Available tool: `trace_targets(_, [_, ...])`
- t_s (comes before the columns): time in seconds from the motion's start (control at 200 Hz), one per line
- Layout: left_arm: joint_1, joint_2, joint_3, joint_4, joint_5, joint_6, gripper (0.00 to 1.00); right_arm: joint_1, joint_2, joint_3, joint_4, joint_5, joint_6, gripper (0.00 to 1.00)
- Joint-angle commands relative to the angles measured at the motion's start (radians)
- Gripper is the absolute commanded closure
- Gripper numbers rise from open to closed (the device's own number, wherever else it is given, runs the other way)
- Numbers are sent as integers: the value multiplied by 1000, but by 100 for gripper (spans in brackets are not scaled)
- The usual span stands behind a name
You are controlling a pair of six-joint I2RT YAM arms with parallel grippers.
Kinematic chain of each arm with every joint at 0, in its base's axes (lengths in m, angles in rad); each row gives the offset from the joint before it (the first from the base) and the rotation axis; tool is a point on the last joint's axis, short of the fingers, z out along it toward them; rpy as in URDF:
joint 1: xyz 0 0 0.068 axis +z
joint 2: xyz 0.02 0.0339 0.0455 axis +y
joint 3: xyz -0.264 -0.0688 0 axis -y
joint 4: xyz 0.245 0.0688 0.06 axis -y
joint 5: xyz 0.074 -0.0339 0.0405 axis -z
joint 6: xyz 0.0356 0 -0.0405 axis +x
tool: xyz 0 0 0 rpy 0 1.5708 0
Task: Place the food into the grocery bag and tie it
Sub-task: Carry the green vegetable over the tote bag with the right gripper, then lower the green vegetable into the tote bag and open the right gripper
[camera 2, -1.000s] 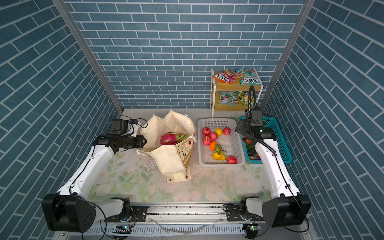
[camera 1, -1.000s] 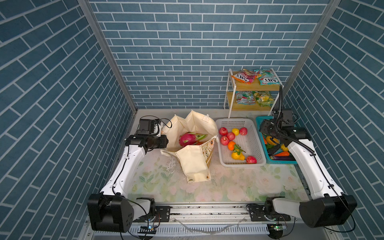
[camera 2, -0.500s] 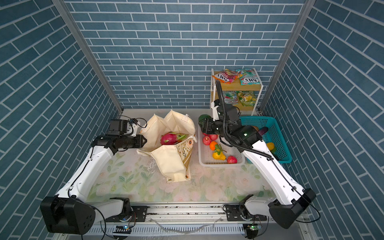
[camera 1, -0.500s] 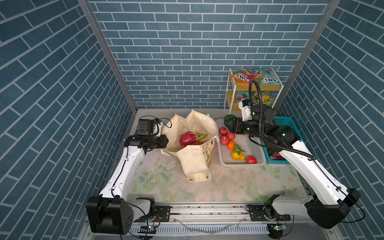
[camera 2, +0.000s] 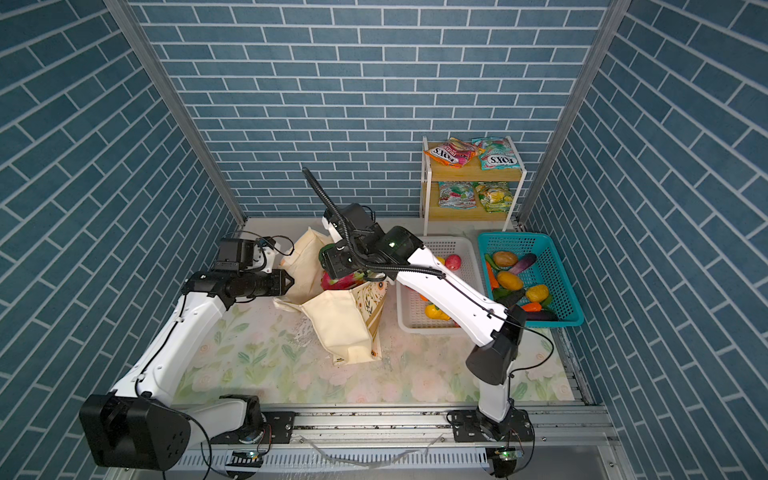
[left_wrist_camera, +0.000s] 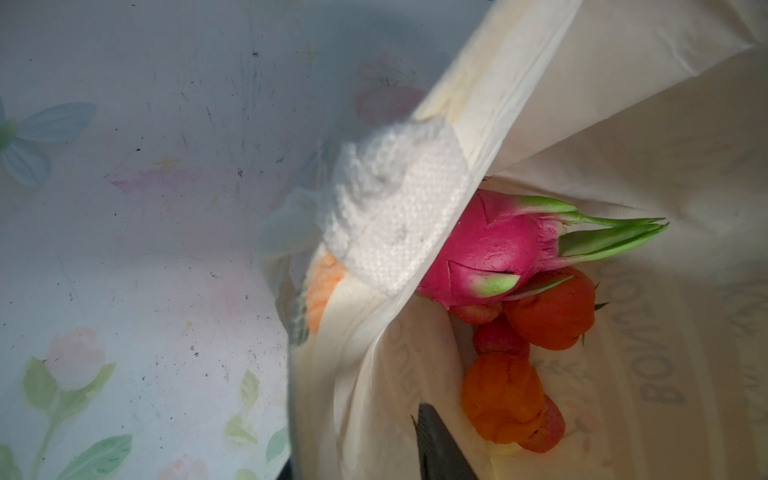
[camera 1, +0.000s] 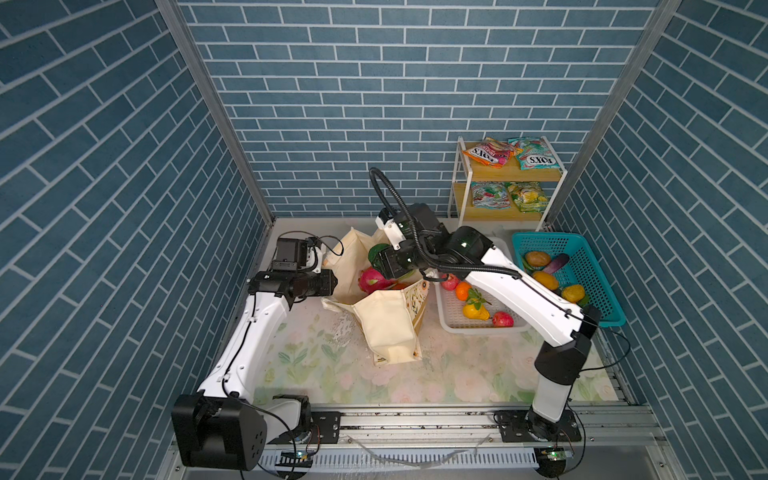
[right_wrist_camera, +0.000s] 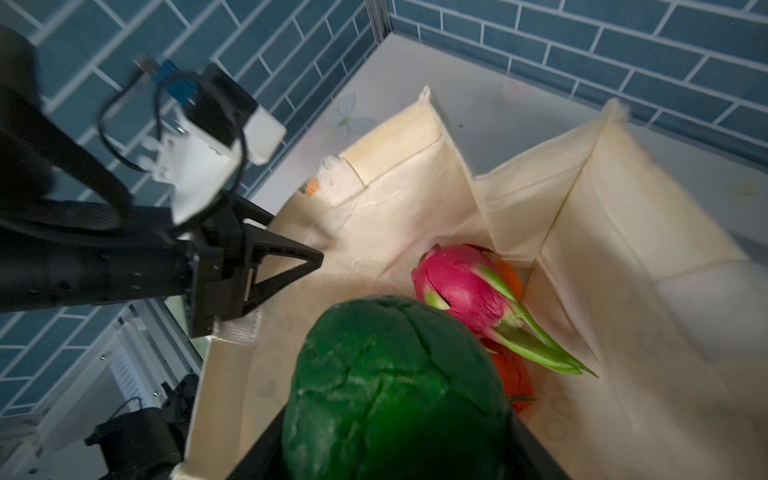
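The grocery bag (camera 1: 388, 328) stood on the flowered table between the two arms, with its mouth open upward. It was of soft cream canvas, so I judge it would fold and fall shut if nobody held it. The best place to take it is the rim, near the sewn white handle strap (left_wrist_camera: 395, 208), where the cloth is thicker.

The left gripper (camera 1: 330, 282) was at this rim. One dark finger was inside the bag and the cloth passed between the jaws, so it seemed closed on the rim and kept the mouth open.

The right gripper (camera 1: 381, 262) hung over the open mouth, its jaws rather wide and closed on a green vegetable (right_wrist_camera: 395, 386). This vegetable was round and dull, not glossy. It looked light and not slippery, and a hold across the middle suits it. In my judgement it can fall in without damage.

In the bag lay a pink dragon fruit (right_wrist_camera: 457, 286), and beside it some smaller orange and red pieces (left_wrist_camera: 503, 399).
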Motion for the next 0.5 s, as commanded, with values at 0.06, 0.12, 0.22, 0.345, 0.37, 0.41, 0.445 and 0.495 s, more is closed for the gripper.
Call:
trace_targets(0.06, [-7, -21, 1, 2, 14, 3, 63, 6, 67, 45, -95, 16, -50, 58])
trace_targets(0.12, [-7, -21, 1, 2, 16, 3, 63, 5, 89, 43, -91, 12, -51, 58])
trace_targets(0.22, [-7, -22, 1, 1, 15, 3, 63, 6, 126, 42, -96, 14, -58, 58])
trace_targets(0.345, [-7, -24, 2, 2, 18, 3, 63, 6, 166, 38, -101, 30, -72, 57])
trace_targets(0.37, [-7, -24, 2, 2, 17, 3, 63, 6, 174, 39, -103, 36, -74, 57])
trace_targets(0.41, [-7, -24, 3, 0, 17, 3, 63, 5, 186, 39, -105, 49, -76, 57])
trace_targets(0.445, [-7, -24, 1, 0, 17, 3, 63, 6, 197, 38, -106, 63, -79, 56])
trace_targets(0.495, [-7, -25, 1, 1, 18, 3, 63, 5, 212, 40, -112, 79, -83, 56])
